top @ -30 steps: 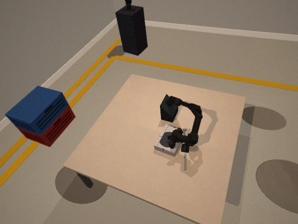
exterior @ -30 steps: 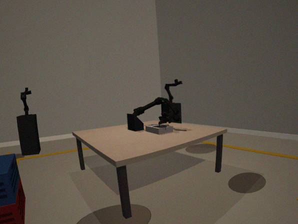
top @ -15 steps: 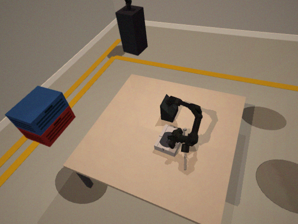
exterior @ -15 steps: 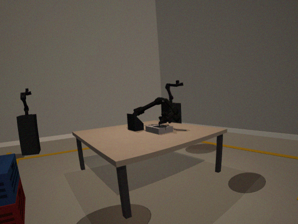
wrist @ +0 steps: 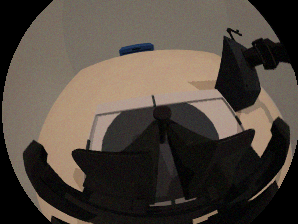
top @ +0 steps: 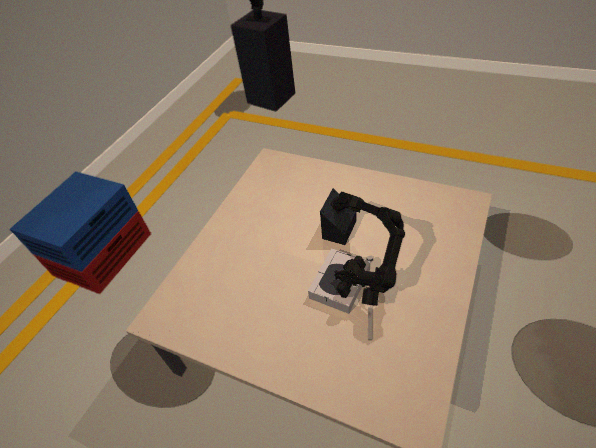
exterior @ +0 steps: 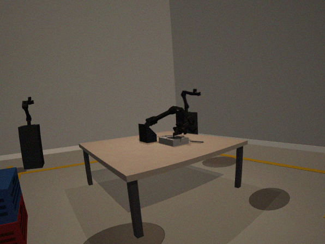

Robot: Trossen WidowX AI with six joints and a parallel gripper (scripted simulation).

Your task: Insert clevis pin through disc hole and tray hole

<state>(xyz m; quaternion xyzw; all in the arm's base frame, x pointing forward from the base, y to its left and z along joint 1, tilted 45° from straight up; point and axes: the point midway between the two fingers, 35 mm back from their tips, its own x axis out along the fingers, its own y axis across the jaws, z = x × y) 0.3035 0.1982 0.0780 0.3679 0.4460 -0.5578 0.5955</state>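
From the left we see a slotted blue plastic crate (top: pixel 70 212) (exterior: pixel 6 181) (wrist: pixel 136 49) on a red one (top: pixel 117 257) (exterior: pixel 12 230), both cut off in the exterior view. Next, on the pale wooden bench (top: pixel 225 300) (exterior: pixel 122 160) (wrist: pixel 75 100), we see the wide grey aluminium disc (top: pixel 326 281) (wrist: pixel 117 131) inside the rimmed steel tray (top: pixel 327 301) (exterior: pixel 166 141) (wrist: pixel 102 108), the black fingers (top: pixel 343 277) (exterior: pixel 174 135) gripping the steel clevis pin (wrist: pixel 162 113) above it, its lower end hidden from us. Rightmost lies a slim grey rod (top: pixel 370 325) (exterior: pixel 197 141), partly covered by the arm.

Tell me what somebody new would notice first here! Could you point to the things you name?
Probably the bright blue crate (top: pixel 75 212) (exterior: pixel 7 177) (wrist: pixel 136 49) stacked on a red one (top: pixel 107 260) (exterior: pixel 13 231), off beside the table (top: pixel 240 300) (exterior: pixel 152 158) (wrist: pixel 75 110). Next, the black arm (top: pixel 395 250) (exterior: pixel 163 113) bending over the tray (top: pixel 327 301) (exterior: pixel 166 141) (wrist: pixel 107 108), its gripper (top: pixel 340 284) (exterior: pixel 174 134) (wrist: pixel 161 124) shut on the pin (wrist: pixel 162 113).
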